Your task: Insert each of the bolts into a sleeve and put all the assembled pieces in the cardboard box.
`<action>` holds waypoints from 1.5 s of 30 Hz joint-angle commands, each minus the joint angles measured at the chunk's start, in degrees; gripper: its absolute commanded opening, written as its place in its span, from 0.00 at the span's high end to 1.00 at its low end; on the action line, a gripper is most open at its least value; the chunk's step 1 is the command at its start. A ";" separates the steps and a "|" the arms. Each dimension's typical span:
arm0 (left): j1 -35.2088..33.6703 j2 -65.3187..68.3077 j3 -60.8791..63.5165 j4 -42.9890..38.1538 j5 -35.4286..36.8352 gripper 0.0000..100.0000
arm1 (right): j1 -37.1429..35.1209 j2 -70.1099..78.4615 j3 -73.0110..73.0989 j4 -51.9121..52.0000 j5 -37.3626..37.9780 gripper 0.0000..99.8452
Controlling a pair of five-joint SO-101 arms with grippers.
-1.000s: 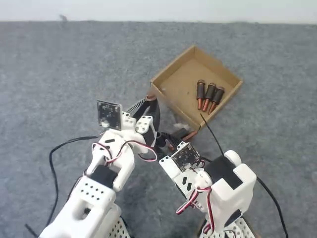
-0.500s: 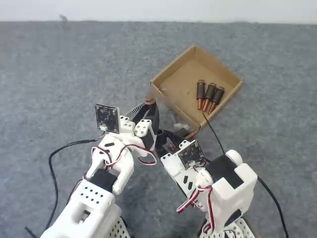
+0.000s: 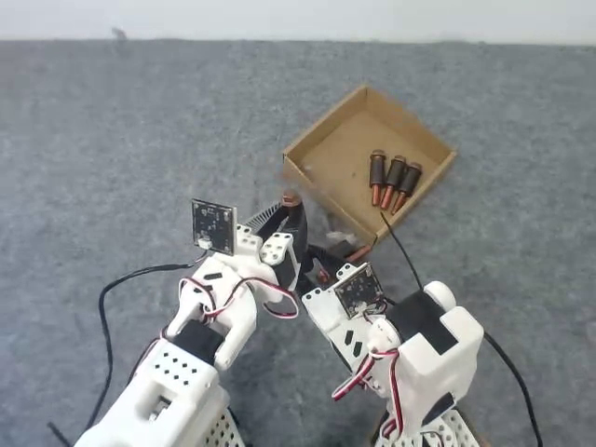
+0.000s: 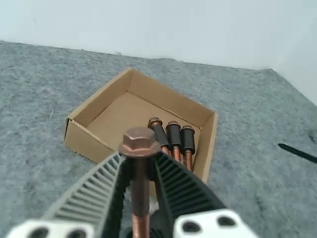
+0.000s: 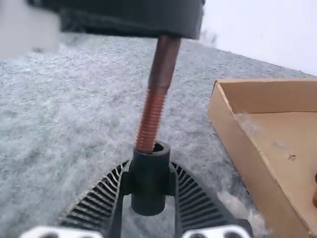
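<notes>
My left gripper is shut on a copper bolt, hex head up; from above the bolt sits by the box's left corner. My right gripper is shut on a black sleeve. The bolt's threaded tip meets the sleeve's open mouth from above. The cardboard box lies just beyond both grippers with three assembled bolt-and-sleeve pieces side by side inside, also seen as pieces in the left wrist view.
Grey carpet covers the table all round. A black cable runs from the box's near wall back to the right arm. Another black cable loops beside the left arm. A pale wall bounds the far edge.
My left gripper has barely moved, still holding the bolt over the sleeve. The right gripper has shifted only slightly.
</notes>
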 commanded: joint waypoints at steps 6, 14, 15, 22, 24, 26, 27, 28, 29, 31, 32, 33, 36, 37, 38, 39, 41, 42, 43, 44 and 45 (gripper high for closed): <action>0.35 -1.93 -0.31 -0.70 0.09 0.99 | 0.48 -3.30 0.18 -5.23 -0.18 0.99; 0.53 -1.93 0.13 -1.05 0.09 0.99 | 0.40 -3.30 0.53 -5.32 -0.18 0.99; 0.53 -1.93 0.22 -1.05 0.09 0.99 | 0.40 -3.30 0.53 -5.23 -0.09 0.99; 0.53 -1.93 0.57 -3.52 0.09 0.99 | -1.36 -3.30 1.67 -5.14 0.79 0.99; 0.53 -1.93 0.57 -3.52 0.09 0.99 | -1.36 -3.30 1.67 -5.14 2.20 0.99; 0.44 -1.93 0.75 -3.69 0.09 0.99 | -1.54 -3.30 1.67 -5.14 2.29 0.99; 0.44 -1.93 0.92 -3.78 0.09 0.99 | -1.54 -3.30 1.67 -5.14 2.29 0.99; 0.44 -1.93 1.01 -3.78 0.09 0.99 | -1.54 -3.30 1.67 -5.14 2.29 0.99; 0.44 -1.93 1.10 -3.78 0.09 0.99 | -1.45 -3.30 1.67 -5.14 2.29 0.99; 0.53 -1.93 1.19 -3.78 0.09 0.99 | -1.36 -3.30 1.67 -5.49 2.37 0.99; 0.44 -1.93 1.19 -3.78 0.09 0.99 | -1.45 -3.30 1.76 -5.23 2.55 0.99; 0.35 -1.93 1.19 -3.87 0.09 0.99 | -1.63 -3.30 1.76 -5.14 2.55 0.99; 0.09 -1.93 1.19 -5.45 0.00 0.99 | -1.45 -3.30 1.76 -5.14 2.37 0.99; 0.09 -1.93 1.19 -5.80 0.00 0.99 | -1.45 -3.30 1.76 -5.14 2.29 0.99; 0.09 -1.93 1.19 -5.89 0.00 0.99 | -1.45 -3.30 1.76 -5.14 2.29 0.99; 0.09 -1.93 1.27 -5.98 0.00 0.99 | -1.36 -3.30 1.76 -5.14 2.29 0.99; 0.09 -1.93 1.54 -6.24 0.00 0.99 | -1.01 -3.30 1.76 -5.58 1.67 0.99; 0.09 -2.02 1.71 -6.33 0.00 0.99 | -0.31 -3.30 1.67 -5.67 0.26 0.99; 0.09 -2.02 1.80 -6.68 0.00 0.99 | 0.31 -3.38 1.49 -5.67 -1.32 0.99; 0.09 -2.02 2.15 -7.56 0.00 0.99 | 0.57 -3.47 1.32 -5.67 -2.37 0.99; 0.09 -2.02 2.59 -8.97 0.00 0.99 | 0.57 -4.00 1.49 -5.67 -2.64 0.99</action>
